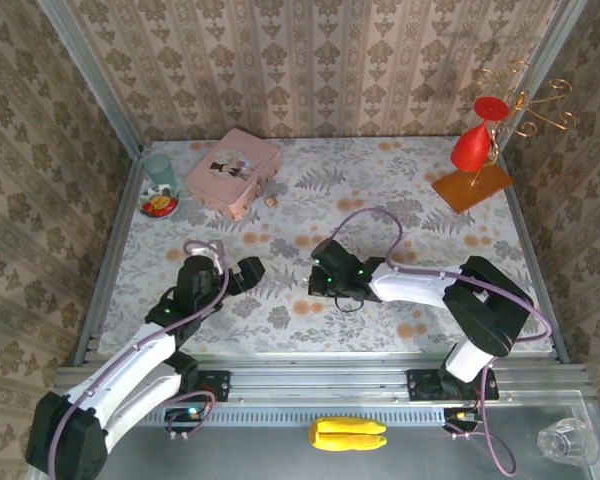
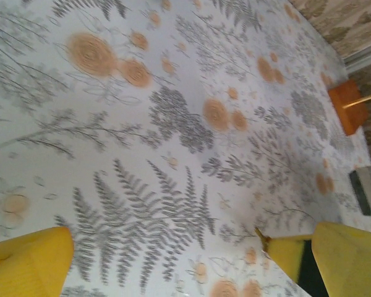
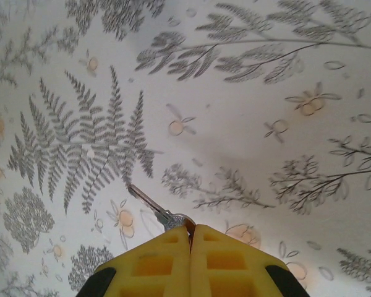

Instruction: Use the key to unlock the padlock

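Observation:
My right gripper [image 3: 190, 230] is shut on the head of a small silver key [image 3: 149, 203]. The key's blade sticks out to the upper left, just above the flowered tablecloth. From above, that right gripper [image 1: 321, 283] sits low at the middle of the table. The padlock [image 1: 271, 200] is a tiny brass speck lying by the right corner of the pink tin, well beyond both grippers. My left gripper [image 1: 248, 272] is moving, left of centre. In its wrist view the left gripper [image 2: 191, 272] is open, and between its yellow fingers [image 2: 26, 265] there is cloth and the tip of my right gripper.
A pink tin [image 1: 232, 172] lies at the back left, with a green cup [image 1: 161, 168] and a small bowl [image 1: 159, 206] to its left. At the back right a red goblet hangs on a gold rack with a wooden base [image 1: 472, 186], and that base [image 2: 346, 108] is also in the left wrist view. Patterned walls enclose the table.

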